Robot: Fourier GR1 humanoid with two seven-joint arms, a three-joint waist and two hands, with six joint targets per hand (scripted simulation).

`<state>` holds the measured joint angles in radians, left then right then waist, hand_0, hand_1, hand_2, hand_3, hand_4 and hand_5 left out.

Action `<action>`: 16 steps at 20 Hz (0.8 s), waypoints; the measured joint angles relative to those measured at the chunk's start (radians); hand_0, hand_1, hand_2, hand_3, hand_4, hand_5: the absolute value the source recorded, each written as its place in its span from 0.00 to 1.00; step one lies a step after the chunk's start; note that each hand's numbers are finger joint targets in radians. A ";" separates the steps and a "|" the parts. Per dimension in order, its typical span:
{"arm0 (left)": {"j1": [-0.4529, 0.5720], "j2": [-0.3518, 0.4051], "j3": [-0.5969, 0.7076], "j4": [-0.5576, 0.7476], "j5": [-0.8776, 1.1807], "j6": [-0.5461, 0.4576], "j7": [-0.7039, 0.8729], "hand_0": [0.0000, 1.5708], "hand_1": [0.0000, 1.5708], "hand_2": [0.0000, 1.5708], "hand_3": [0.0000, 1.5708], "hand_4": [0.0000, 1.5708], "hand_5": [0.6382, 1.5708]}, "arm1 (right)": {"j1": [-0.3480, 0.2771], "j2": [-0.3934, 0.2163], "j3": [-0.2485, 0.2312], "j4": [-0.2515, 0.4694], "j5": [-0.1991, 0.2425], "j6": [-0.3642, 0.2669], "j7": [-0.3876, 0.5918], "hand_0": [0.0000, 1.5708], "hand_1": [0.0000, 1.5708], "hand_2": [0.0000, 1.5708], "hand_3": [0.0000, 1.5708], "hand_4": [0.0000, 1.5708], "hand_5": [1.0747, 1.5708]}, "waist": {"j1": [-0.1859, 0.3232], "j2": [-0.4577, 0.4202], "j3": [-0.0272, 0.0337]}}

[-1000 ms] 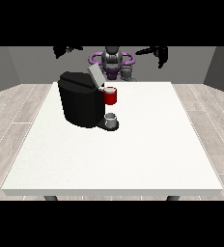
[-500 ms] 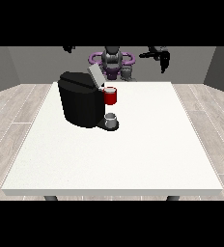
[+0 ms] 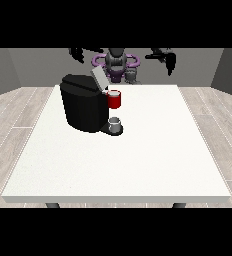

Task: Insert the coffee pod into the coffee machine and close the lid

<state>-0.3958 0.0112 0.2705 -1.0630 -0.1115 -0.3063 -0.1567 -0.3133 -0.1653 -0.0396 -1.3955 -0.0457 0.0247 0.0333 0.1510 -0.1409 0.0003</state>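
1. A small grey thing [image 3: 115, 121] is seen on the drip base at the front of the coffee machine [image 3: 85, 102], directly below a red thing at the machine [image 3: 114, 99]; whether it is the coffee pod cannot be told, and no pod is plainly made out elsewhere.
2. The machine is a black, blocky body with rounded edges, set on the far left part of the white table [image 3: 138, 160]. Its lid [image 3: 98, 77] — a pale grey flap — is raised and tilted back toward the robot.
3. Wide bare tabletop is left in front of the machine and to the view's right of it; the near edge and both side edges are well apart from the machine.
4. The hand at the view's right [image 3: 169, 61] is held above and beyond the far edge, fingers hanging down, released and holding nothing.
5. The hand at the view's left [image 3: 78, 54] is raised behind the machine, partly cut by the upper band; whether it is released or clenched cannot be told.
6. The robot's torso [image 3: 116, 64] — dark grey with purple rings — is seen small behind the far edge, partly hidden by the lid.
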 measured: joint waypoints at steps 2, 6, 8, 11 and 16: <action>0.019 0.002 -0.001 -0.040 0.022 -0.002 0.012 0.00 0.00 0.00 0.00 0.00 1.00 | -0.027 -0.001 -0.016 0.023 -0.010 0.004 -0.002 0.00 0.00 0.00 0.00 0.00 1.00 | 0.003 0.023 0.0000; 0.074 0.000 -0.031 -0.119 0.053 0.014 0.038 0.00 0.00 0.00 0.00 0.00 1.00 | -0.065 -0.009 -0.041 0.076 -0.027 0.024 0.002 0.00 0.00 0.00 0.00 0.00 1.00 | 0.001 0.052 -0.0002; 0.094 0.006 -0.043 -0.160 0.061 0.017 0.052 0.00 0.00 0.00 0.00 0.00 1.00 | -0.088 -0.006 -0.045 0.099 -0.023 0.023 -0.004 0.00 0.00 0.00 0.00 0.00 1.00 | -0.004 0.071 -0.0001; 0.096 0.017 -0.051 -0.214 0.082 0.022 0.092 0.00 0.00 0.00 0.00 0.00 1.00 | -0.124 -0.002 -0.052 0.147 -0.014 0.021 -0.035 0.00 0.00 0.00 0.00 0.00 1.00 | -0.003 0.104 -0.0001; 0.124 0.029 -0.066 -0.257 0.088 0.050 0.084 0.00 0.00 0.00 0.00 0.00 1.00 | -0.171 -0.001 -0.045 0.201 0.003 0.038 -0.053 0.00 0.00 0.00 0.00 0.00 1.00 | -0.025 0.141 -0.0004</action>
<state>-0.2718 0.0400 0.2041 -1.3198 -0.0231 -0.2566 -0.0729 -0.4843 -0.1665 -0.0842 -1.1949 -0.0426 0.0629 -0.0193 0.1261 0.0003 -0.0001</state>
